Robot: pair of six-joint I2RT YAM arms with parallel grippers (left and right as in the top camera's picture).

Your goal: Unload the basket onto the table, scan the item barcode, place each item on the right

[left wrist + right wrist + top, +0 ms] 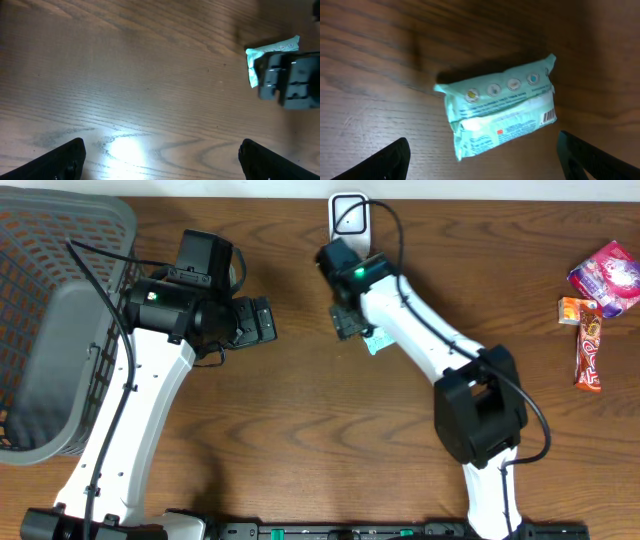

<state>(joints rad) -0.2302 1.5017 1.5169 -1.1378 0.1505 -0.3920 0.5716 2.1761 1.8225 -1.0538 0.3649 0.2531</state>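
**Both hands open, packet flat on the tabletop**

Our right hand (482, 160) hangs over the tabletop (380, 65) with its jaws spread wide. In its wrist view the two dark fingertips (390, 160) sit at the bottom corners and grip nothing. The packet (500, 112) lies flat on the wood just ahead of them, between their lines and clear of both. It is pale green and tilted, its right end higher in the picture. The barcode (547, 116) faces up at that right end.

From overhead we see the right hand (350, 320) near the middle of the tabletop. The packet (377, 342) pokes out at its lower right edge. Behind the hand, at the far edge, stands a white device (348, 215).

Our left hand (255, 320) is well to the left of the right one, jaws also wide apart and empty. Its wrist view shows the left hand (160, 160) over bare wood, with the packet (272, 50) off at the upper right, partly hidden by the right hand.

A grey basket (70, 230) sits at the left edge. Three snacks (590, 350) lie at the far right.
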